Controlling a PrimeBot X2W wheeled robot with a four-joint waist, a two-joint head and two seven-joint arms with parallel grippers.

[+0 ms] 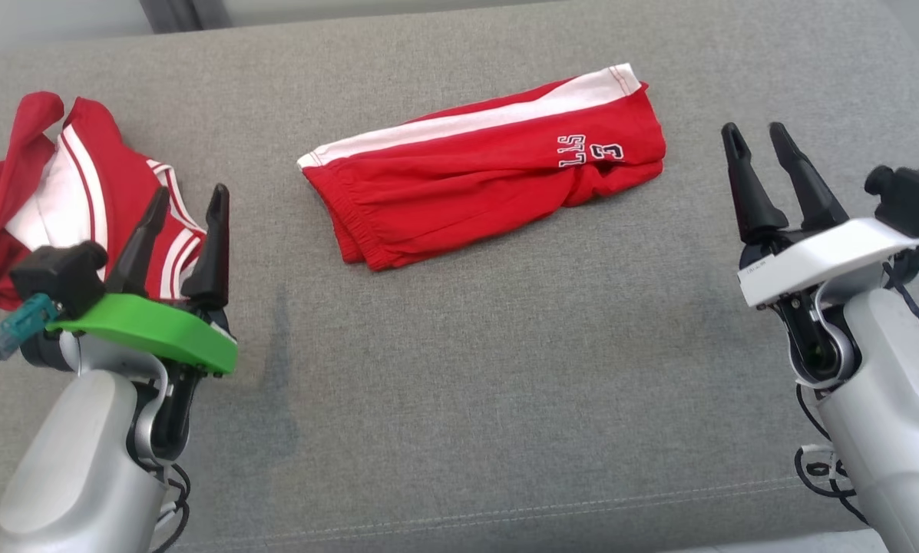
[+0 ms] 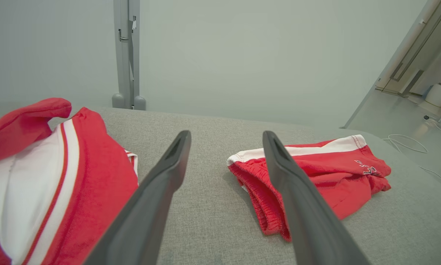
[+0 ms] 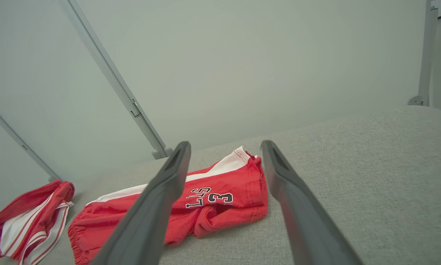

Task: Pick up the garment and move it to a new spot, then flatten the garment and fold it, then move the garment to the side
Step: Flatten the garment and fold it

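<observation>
Though folded lengthwise into a long, flattish slab, keeps soft, rumpled edges: soft red fabric shorts (image 1: 490, 177) (image 2: 334, 176) (image 3: 242, 209) with a broad white side stripe, a gathered elastic waistband and dark block lettering beside a numeral 3. Lies near the middle of the grey coarse-weave fabric surface (image 1: 505, 384), set at a slant, waistband end toward the robot's left, printed leg end toward the right and farther back. Touches neither gripper.

Well apart to the left: crumpled red-and-white jersey (image 1: 44, 184) (image 2: 76, 184) (image 3: 28, 217), heaped in loose folds, thin red piping across its white panel. Rises just behind the left gripper (image 1: 188, 196) (image 2: 226, 136), whose long, tapered, matte black fingers stand apart and hold nothing. Cannot tell whether these brush the heap's near edge. Bears a smooth green plastic plate (image 1: 152, 326) at the wrist.

At the far right: right gripper (image 1: 756, 134) (image 3: 224, 145), fingers likewise spread and empty, over bare weave, clear of the shorts. Bears a smooth white plastic plate (image 1: 820, 253).
</observation>
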